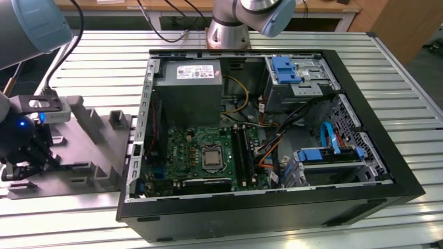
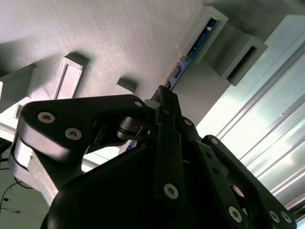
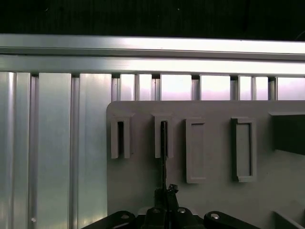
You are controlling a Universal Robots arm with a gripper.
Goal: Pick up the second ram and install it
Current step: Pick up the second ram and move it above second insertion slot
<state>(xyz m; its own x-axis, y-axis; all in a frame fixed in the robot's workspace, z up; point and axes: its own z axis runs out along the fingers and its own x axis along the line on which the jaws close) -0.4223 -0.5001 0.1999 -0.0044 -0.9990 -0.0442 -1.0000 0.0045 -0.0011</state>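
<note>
Blue-green second ram [image 2: 196, 44], seated in the grey holder [image 3: 214, 200], is clenched in my gripper [image 3: 165, 192]; a skewed pull could jam it.

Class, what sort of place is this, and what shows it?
Probably a robotics lab bench for computer assembly: a robot arm stands at a ribbed metal table beside an open computer case, its tool at a memory stick in a grey holder.

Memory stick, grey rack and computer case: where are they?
memory stick [image 2: 193, 47], second wrist view, blue edge.
grey rack [image 3: 214, 200], first wrist view, bare base.
computer case [image 1: 277, 212], exterior view, black near wall.
</note>
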